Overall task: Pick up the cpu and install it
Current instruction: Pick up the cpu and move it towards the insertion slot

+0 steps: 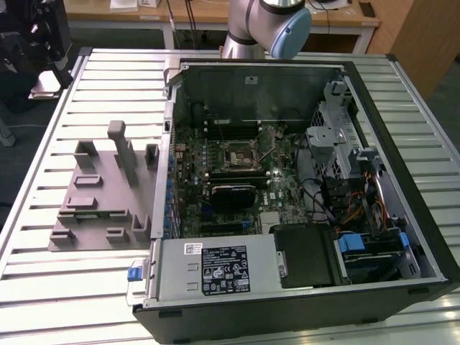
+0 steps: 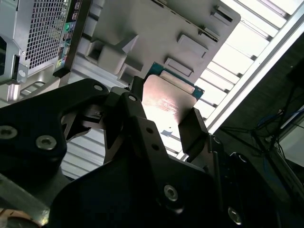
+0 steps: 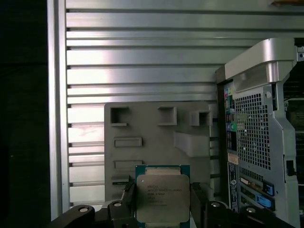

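Note:
The cpu (image 3: 163,197) is a flat square chip with a silvery top and a thin green rim. It sits between the two black fingers of my gripper (image 3: 163,203), which is shut on its side edges. In the second wrist view the cpu (image 2: 167,100) shines between the fingers (image 2: 192,129) of the gripper (image 2: 166,118). The chip hangs well above the grey holder plate (image 3: 142,128), beside the computer case. On the motherboard in the open case lies the black square socket frame (image 1: 239,155).
The open computer case (image 1: 402,215) lies on a slatted metal table (image 1: 108,72), with the grey holder plate (image 1: 100,194) on the exterior view's left. The arm (image 1: 269,25) rises behind the case. The case's rear panel (image 3: 256,133) stands close to the held chip.

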Robot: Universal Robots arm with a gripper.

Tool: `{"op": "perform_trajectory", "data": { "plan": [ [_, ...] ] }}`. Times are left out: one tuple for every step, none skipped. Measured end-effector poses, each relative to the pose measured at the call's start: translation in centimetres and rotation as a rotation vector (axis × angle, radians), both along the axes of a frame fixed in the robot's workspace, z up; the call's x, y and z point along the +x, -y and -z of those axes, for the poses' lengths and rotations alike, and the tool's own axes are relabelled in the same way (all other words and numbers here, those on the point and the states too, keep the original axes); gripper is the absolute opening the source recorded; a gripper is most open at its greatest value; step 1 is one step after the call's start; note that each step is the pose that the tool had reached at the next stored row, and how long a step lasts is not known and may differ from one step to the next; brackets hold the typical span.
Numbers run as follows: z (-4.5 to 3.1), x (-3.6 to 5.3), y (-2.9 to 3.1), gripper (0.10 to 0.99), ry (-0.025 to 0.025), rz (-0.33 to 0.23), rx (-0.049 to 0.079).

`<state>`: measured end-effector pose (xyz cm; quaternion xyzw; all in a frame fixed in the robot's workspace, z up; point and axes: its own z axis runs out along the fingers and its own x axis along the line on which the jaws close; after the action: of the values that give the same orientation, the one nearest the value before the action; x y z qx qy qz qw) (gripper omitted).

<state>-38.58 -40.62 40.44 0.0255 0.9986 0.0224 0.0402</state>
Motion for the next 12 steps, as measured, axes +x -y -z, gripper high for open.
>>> {"op": "perform_trajectory", "data": {
  "plan": [
    [0.00,0.14,0.00,0.541,0.0000,0.000,0.000],
    [0.00,0.27,0.00,0.541,0.0000,0.000,0.000],
    [0.00,0.40,0.00,0.541,0.0000,0.000,0.000],
    [0.00,0.53,0.00,0.541,0.0000,0.000,0.000],
    [0.00,0.67,0.00,0.541,0.0001,0.000,0.000],
    [0.00,0.79,0.00,0.541,0.0000,0.000,0.000],
    [0.00,0.92,0.00,0.541,0.0000,0.000,0.000],
    [0.00,1.06,0.00,0.541,0.0000,0.000,0.000],
    [0.00,1.21,0.00,0.541,0.0000,0.000,0.000],
    [0.00,1.36,0.00,0.541,0.0000,0.000,0.000],
    [0.00,1.51,0.00,0.541,0.0000,0.000,0.000],
    [0.00,1.66,0.00,0.541,0.0001,0.000,0.000]
  ]
}}
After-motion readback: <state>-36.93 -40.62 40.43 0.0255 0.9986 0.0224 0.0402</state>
